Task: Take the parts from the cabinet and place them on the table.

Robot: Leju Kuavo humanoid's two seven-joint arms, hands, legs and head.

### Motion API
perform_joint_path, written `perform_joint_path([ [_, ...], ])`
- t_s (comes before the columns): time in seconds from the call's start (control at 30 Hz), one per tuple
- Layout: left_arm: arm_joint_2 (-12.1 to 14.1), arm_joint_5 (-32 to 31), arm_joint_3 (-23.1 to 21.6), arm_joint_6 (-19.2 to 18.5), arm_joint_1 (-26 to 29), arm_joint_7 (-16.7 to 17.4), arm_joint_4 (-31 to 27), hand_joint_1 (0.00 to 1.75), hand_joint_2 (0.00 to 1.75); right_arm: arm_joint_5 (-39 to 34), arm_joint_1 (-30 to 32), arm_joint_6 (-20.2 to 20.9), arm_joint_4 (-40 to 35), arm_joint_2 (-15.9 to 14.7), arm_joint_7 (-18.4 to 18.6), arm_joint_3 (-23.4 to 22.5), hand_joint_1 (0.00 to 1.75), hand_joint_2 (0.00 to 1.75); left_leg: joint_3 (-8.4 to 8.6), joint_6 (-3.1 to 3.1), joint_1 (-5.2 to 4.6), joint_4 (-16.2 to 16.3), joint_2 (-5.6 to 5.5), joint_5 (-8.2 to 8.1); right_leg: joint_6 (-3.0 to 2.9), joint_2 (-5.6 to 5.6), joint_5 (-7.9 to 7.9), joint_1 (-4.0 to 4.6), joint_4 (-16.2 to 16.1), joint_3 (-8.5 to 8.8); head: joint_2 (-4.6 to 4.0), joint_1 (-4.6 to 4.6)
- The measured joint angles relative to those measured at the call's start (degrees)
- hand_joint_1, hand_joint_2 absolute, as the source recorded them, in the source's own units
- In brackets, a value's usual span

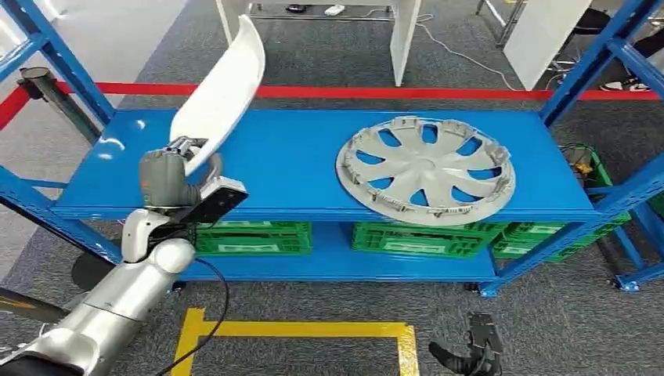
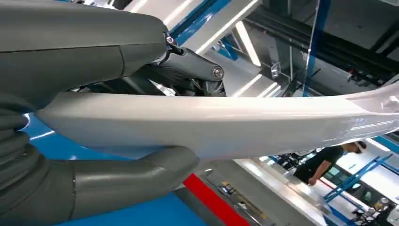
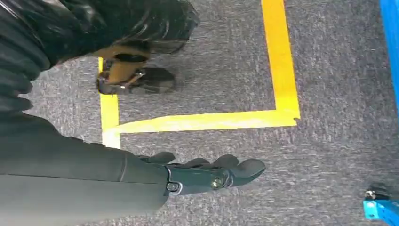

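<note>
Blue shelf (image 1: 297, 168) on grey carpet w/ yellow tape (image 1: 297, 329). My L hand (image 1: 182, 164) grips white trim (image 1: 223, 86) above shelf's left end; hubcap (image 1: 427, 168) lies flat at right. R hand (image 3: 207, 174) hangs empty, fingers loosely extended.

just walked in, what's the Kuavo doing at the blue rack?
The left hand grips one end of a long white curved panel, held tilted up above the blue shelf; in the left wrist view the thumb and fingers clamp it from both sides. A silver wheel cover lies flat on the same shelf, untouched. The right hand hangs low over the grey carpet near the yellow floor tape, holding nothing.
</note>
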Motion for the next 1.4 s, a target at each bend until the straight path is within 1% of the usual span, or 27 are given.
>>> perform_joint_path([
  [0.03,0.0,0.02,0.02,0.0,0.22,-0.02,-0.28,1.75,1.75,0.02,0.08,-0.11,0.0,0.0,0.0,0.0,0.0,1.75,-0.11,0.0,-0.02,0.12,-0.03,0.0,-0.03,0.01,0.25,0.03,2.0,-1.19,0.0,0.0],
  [0.07,0.02,0.02,0.02,0.0,0.46,-0.02,-0.61,1.75,1.75,0.04,0.11,-0.22,0.0,0.0,0.0,-0.02,0.0,1.75,-0.12,-0.01,-0.03,0.27,-0.07,-0.01,-0.13,0.0,1.91,0.03,1.26,-1.08,0.0,-0.02],
  [0.1,0.04,0.04,0.04,0.0,0.56,-0.02,-0.92,1.75,1.75,0.15,0.09,-0.33,0.0,0.0,0.0,-0.02,0.0,1.75,-0.12,-0.11,-0.03,0.45,-0.13,-0.08,-0.28,0.0,4.73,0.03,-1.92,0.14,0.0,-0.02],
  [0.17,0.04,0.13,0.13,0.02,0.49,-0.2,-1.73,1.75,1.75,0.24,-0.08,-0.59,0.0,-0.04,0.0,-0.02,0.0,1.75,-0.17,-0.63,-0.03,1.06,-0.33,-0.44,-0.86,0.14,10.4,0.04,-11.92,4.29,0.0,0.0],
  [0.2,0.07,0.22,0.24,0.13,0.43,-0.28,-1.97,1.75,1.75,0.28,-0.2,-0.59,0.0,-0.09,0.02,-0.02,0.0,1.75,-0.7,-0.94,-0.21,1.26,-0.39,-0.52,-1.19,0.46,9.4,0.24,-12.93,6.0,0.0,-0.07],
  [0.3,0.13,0.28,0.5,0.46,0.75,-0.48,-2.67,1.75,1.75,0.35,-0.13,-0.74,0.0,-0.11,0.24,-0.04,0.0,1.75,-1.34,-1.95,-0.02,1.6,-0.56,0.08,-1.49,0.34,9.73,0.49,-13.55,5.37,0.0,0.02],
  [0.37,0.55,0.28,0.83,0.52,0.81,-0.52,-3.11,1.75,1.75,0.37,-0.38,-0.79,0.0,-0.04,0.2,-0.13,0.0,1.75,-2.21,-2.42,-0.12,2.18,-0.64,-0.58,-2.07,0.16,9.6,-0.38,-15.45,5.5,0.0,0.11],
  [0.43,0.61,0.28,1.07,0.57,0.75,-0.72,-3.37,1.75,1.75,0.35,-0.38,-0.83,0.0,-0.07,0.2,-0.2,0.0,1.75,-4.07,-3.5,0.23,7.1,-0.48,-5.02,-2.92,0.04,10.25,-0.36,-15.45,4.64,0.02,-0.85],
  [0.5,0.59,0.28,1.07,0.63,1.04,-0.72,-3.48,1.75,1.75,0.37,-0.33,-0.85,0.0,-0.07,0.2,-0.22,0.0,1.75,-6.83,-4.28,0.86,15.58,-0.43,-9.26,-2.94,-0.2,10.75,-0.3,-15.26,3.78,0.0,-0.9],
  [0.53,0.63,0.28,1.09,0.63,1.15,-0.72,-3.48,1.75,1.75,0.37,-0.35,-0.85,0.0,-0.07,0.2,-0.22,0.0,1.75,-7.39,-4.45,1.01,17.64,-0.43,-9.95,-2.91,-0.27,10.97,-0.31,-15.15,3.4,0.0,-0.9],
  [0.57,0.74,0.28,1.11,0.63,1.22,-0.72,-3.48,1.75,1.75,0.37,-0.35,-0.94,0.0,-0.07,0.22,-0.26,0.0,1.75,-6.97,-4.68,1.29,18.06,-0.41,-9.3,-2.75,-0.33,11.37,-0.33,-15.0,2.76,0.0,-0.92],
  [0.6,0.77,0.28,1.14,0.63,1.17,-0.72,-3.5,1.75,1.75,0.37,-0.36,-1.07,0.0,-0.07,0.28,-0.28,0.0,1.75,-5.3,-4.8,1.48,15.43,-0.41,-7.17,-2.54,-0.35,11.73,-0.36,-14.8,2.2,0.0,-0.92],
  [0.67,0.81,0.28,1.18,0.63,1.02,-0.77,-3.83,1.75,1.75,0.5,-0.46,-1.2,0.0,-0.07,0.61,-0.31,0.0,1.75,0.45,-4.9,1.68,5.7,-0.35,-2.53,-2.0,-0.38,12.23,-0.57,-14.43,1.42,0.0,-0.94],
  [0.7,0.81,0.28,1.18,0.63,0.82,-0.76,-4.0,1.75,1.75,0.55,-0.57,-1.27,0.0,-0.07,0.96,-0.33,0.0,1.75,2.29,-4.96,1.61,2.28,-0.33,-3.9,-1.55,-0.38,12.56,-0.54,-14.4,1.2,0.0,-0.92],
  [0.77,0.81,0.26,1.2,0.63,0.33,-0.81,-4.35,1.75,1.75,0.66,-0.91,-1.33,0.0,-0.13,1.25,-0.37,0.0,1.75,2.12,-3.86,1.12,1.56,-0.57,-3.31,-0.78,-0.38,13.66,-0.33,-14.66,0.84,0.02,-0.79],
  [0.8,0.9,0.28,1.29,0.66,0.17,-0.81,-4.46,1.75,1.75,0.7,-0.96,-1.33,0.0,-0.13,1.35,-0.39,0.0,1.75,1.81,-3.71,1.0,1.45,-0.58,-3.26,-0.45,-0.37,14.1,-0.39,-14.85,0.78,0.02,-0.96],
  [0.87,0.94,0.28,1.42,0.68,0.21,-0.81,-4.7,1.75,1.75,0.74,-0.75,-1.4,0.02,-0.13,1.82,-0.44,0.0,1.75,0.85,-2.37,1.12,0.95,-0.41,-1.95,0.33,-0.17,15.02,-0.51,-15.28,0.47,0.0,-0.87],
  [0.93,1.05,0.35,1.55,0.81,0.05,-0.7,-4.9,1.75,1.75,0.79,-0.64,-1.46,0.04,-0.13,2.08,-0.48,0.0,1.75,-0.58,-1.26,1.2,1.02,-0.2,-0.67,0.24,0.01,9.21,-0.44,-11.57,-1.65,0.0,-0.61],
  [1.0,1.14,0.46,1.57,0.81,0.18,-0.68,-5.07,1.75,1.75,0.9,-0.76,-1.49,0.07,-0.13,2.03,-0.48,0.0,1.75,-2.4,-0.94,0.88,1.11,-0.24,0.72,0.25,0.04,2.94,-0.26,-2.32,-3.97,0.0,-0.26],
  [1.07,1.22,0.48,1.6,0.83,0.39,-0.68,-5.07,1.75,1.75,0.92,-0.73,-1.51,0.07,-0.13,2.03,-0.48,0.0,1.75,-4.07,-0.82,0.48,1.15,-0.24,1.98,0.08,0.03,1.55,-0.03,3.42,-4.54,0.0,-0.15],
  [1.1,1.33,0.48,1.62,0.83,0.49,-0.68,-5.09,1.75,1.75,0.92,-0.7,-1.51,0.09,-0.13,2.05,-0.48,0.0,1.75,-4.87,-0.82,0.3,1.2,-0.24,2.55,-0.23,0.03,3.23,0.15,2.87,-3.33,0.0,-0.18],
  [1.17,1.51,0.74,1.75,0.92,0.6,-0.66,-5.12,1.75,1.75,0.98,-0.77,-1.49,0.09,-0.13,2.1,-0.5,0.0,1.75,-6.18,-0.91,-0.01,1.35,-0.28,3.61,-1.28,0.08,7.37,0.69,-3.79,2.18,0.0,-0.22],
  [1.2,1.57,0.92,2.01,0.98,0.67,-0.59,-5.18,1.75,1.75,1.05,-0.87,-1.49,0.09,-0.13,2.4,-0.5,0.0,1.75,-6.57,-1.02,-0.06,1.41,-0.32,4.07,-1.96,0.31,7.82,1.08,-9.19,6.04,0.0,-0.17],
  [1.23,1.68,1.26,2.31,1.09,0.86,-0.44,-5.53,1.75,1.75,1.31,-0.99,-1.49,0.09,-0.13,2.73,-0.5,0.0,1.75,-7.05,-1.31,-0.37,1.5,-0.34,4.44,-2.62,0.45,6.25,1.41,-14.01,9.77,0.0,-0.22],
  [1.3,2.14,1.64,2.91,1.49,1.4,-0.42,-6.08,1.75,1.75,1.57,-0.91,-1.49,0.18,-0.13,3.41,-0.48,0.0,1.75,-7.31,-1.86,-0.12,1.37,-0.21,5.59,-2.33,0.47,5.67,1.55,-16.25,10.41,0.0,-0.13],
  [1.37,2.69,2.1,3.3,1.68,2.24,-0.39,-6.45,1.75,1.75,1.7,-0.58,-1.49,0.35,-0.09,4.0,-0.46,0.0,1.75,-7.79,-2.54,-0.31,1.31,-0.32,6.52,-2.68,0.35,6.34,1.23,-16.79,9.66,0.0,-0.2],
  [1.4,3.28,2.18,3.65,1.75,2.85,-0.39,-6.69,1.75,1.75,1.68,-0.62,-1.49,0.46,-0.04,4.0,-0.5,0.0,1.75,-8.18,-3.01,-0.15,2.01,-0.4,4.82,-3.19,-0.14,7.06,0.86,-17.03,9.59,0.0,-0.22],
])
